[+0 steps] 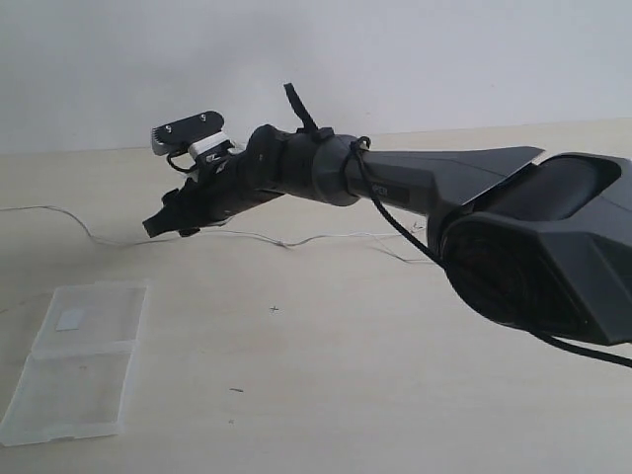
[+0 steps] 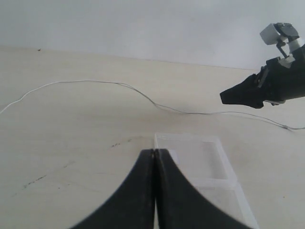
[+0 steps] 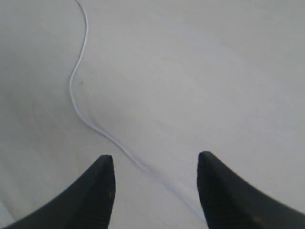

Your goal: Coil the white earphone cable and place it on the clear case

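Note:
The white earphone cable (image 1: 296, 240) lies stretched out in a long wavy line across the table. My right gripper (image 1: 163, 225) reaches over from the right and hovers just above it. Seen from the right wrist, that gripper (image 3: 156, 160) is open, and the cable (image 3: 76, 71) runs along the table between and below its fingers. The clear case (image 1: 79, 360) lies open and flat at the near left, with a white sticker (image 1: 67, 320) on its far half. My left gripper (image 2: 153, 152) is shut on nothing, low over the table beside the case (image 2: 209, 160). Earbuds, remote and plug are not visible.
The pale wooden table (image 1: 346, 375) carries a few small dark marks (image 1: 237, 390). A white wall stands behind its far edge. The bulky right arm (image 1: 533, 247) spans the right half of the exterior view. The left arm is outside that view.

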